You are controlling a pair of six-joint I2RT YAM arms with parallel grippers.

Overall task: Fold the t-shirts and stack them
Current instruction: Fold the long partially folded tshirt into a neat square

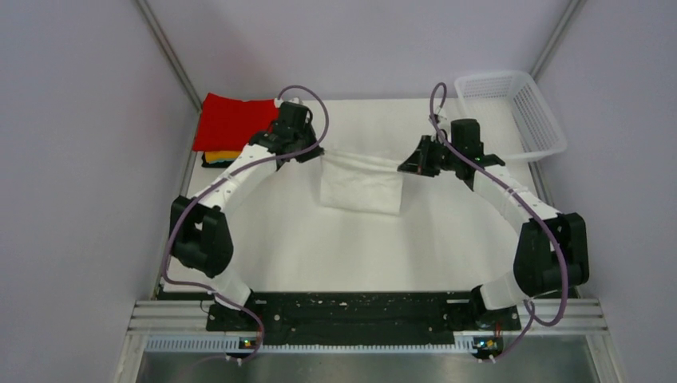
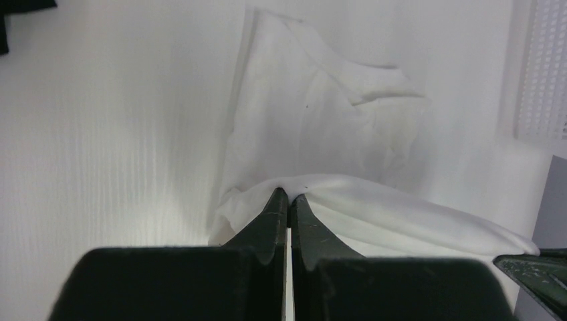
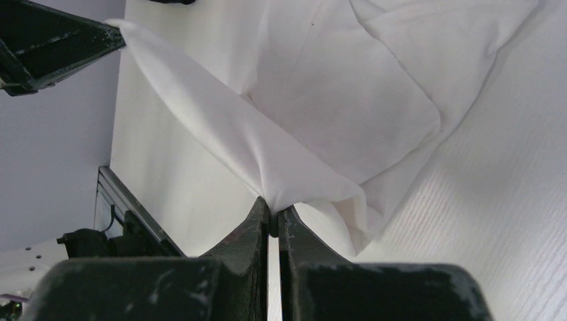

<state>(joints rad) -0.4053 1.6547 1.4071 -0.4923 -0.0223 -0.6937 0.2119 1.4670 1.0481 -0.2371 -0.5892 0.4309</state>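
Note:
A thin white t-shirt (image 1: 361,182) hangs between my two grippers over the middle of the table, its top edge stretched taut and its lower part draped on the table. My left gripper (image 1: 318,152) is shut on the shirt's left corner (image 2: 289,190). My right gripper (image 1: 405,166) is shut on the right corner (image 3: 274,204). The white cloth shows below each pair of jaws in both wrist views (image 2: 321,120) (image 3: 348,100). A folded red t-shirt (image 1: 233,121) lies on top of an orange-yellow one (image 1: 223,155) and a black one (image 1: 214,162) at the back left.
A white plastic mesh basket (image 1: 511,112) stands at the back right corner, also at the right edge of the left wrist view (image 2: 538,67). The white table (image 1: 335,255) lies between the arms. Grey walls enclose the sides and back.

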